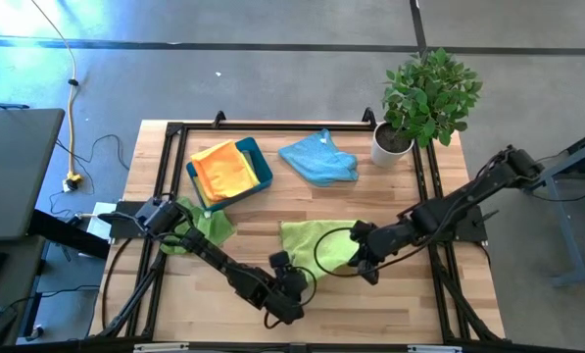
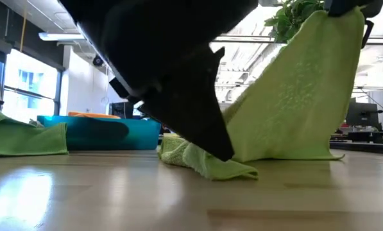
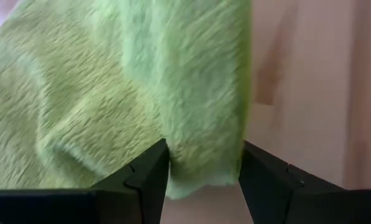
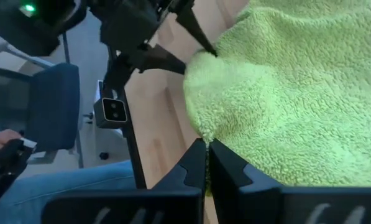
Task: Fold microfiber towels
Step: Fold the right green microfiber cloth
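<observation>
Now lime green towel (image 1: 316, 242) mid-bench, soft, light, floppy. Right gripper (image 4: 207, 149) jaws pinched shut on one edge, lifting it. Left gripper (image 3: 204, 177) jaws part open around corner. Best hold: corners.

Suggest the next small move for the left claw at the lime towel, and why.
Probably close the left claw: its open fingers straddle a corner of the lime green towel, while the right claw, shut on another edge, holds that side lifted. Both corners need gripping to fold.
</observation>
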Motion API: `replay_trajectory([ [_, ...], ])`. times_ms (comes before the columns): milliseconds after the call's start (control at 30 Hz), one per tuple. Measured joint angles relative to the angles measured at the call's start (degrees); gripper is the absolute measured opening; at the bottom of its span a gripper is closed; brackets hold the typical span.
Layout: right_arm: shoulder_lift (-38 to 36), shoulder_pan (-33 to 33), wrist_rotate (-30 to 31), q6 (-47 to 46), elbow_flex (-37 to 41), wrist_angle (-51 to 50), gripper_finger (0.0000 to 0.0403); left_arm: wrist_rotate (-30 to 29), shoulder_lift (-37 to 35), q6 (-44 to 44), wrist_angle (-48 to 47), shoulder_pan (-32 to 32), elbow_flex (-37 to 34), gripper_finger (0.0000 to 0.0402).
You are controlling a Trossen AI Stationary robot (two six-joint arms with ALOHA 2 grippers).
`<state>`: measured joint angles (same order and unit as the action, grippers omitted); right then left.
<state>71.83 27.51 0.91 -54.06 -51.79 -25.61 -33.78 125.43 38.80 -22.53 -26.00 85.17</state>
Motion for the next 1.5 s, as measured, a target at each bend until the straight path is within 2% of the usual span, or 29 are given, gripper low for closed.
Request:
replay_trajectory([
  [300,-3.3,-0.8,0.4,0.1,0.0,-0.8,0.0,-1.8,0.0,10.8,-9.0,0.1,0.0,0.017],
  [667,-6.0,-3.0,2.5,1.4,0.0,-3.4,0.0,-2.9,0.0,22.9,-14.7,0.1,0.0,0.0159],
  [867,-5.9,-4.9,2.5,2.9,0.0,-4.3,0.0,2.8,-0.1,20.8,-9.7,0.1,0.0,0.0114],
  [1000,-5.9,-6.4,2.5,3.6,0.0,-4.2,0.0,8.1,-0.3,18.2,-6.2,0.7,0.0,0.0102],
  [1300,-5.9,-7.7,2.4,6.2,0.0,-4.2,0.0,20.2,-0.7,23.1,-4.0,4.1,0.3,0.0133],
  [1500,-5.9,-7.7,2.3,6.6,0.0,-4.6,0.0,24.6,-2.4,26.4,-3.2,5.0,0.0,0.0156],
])
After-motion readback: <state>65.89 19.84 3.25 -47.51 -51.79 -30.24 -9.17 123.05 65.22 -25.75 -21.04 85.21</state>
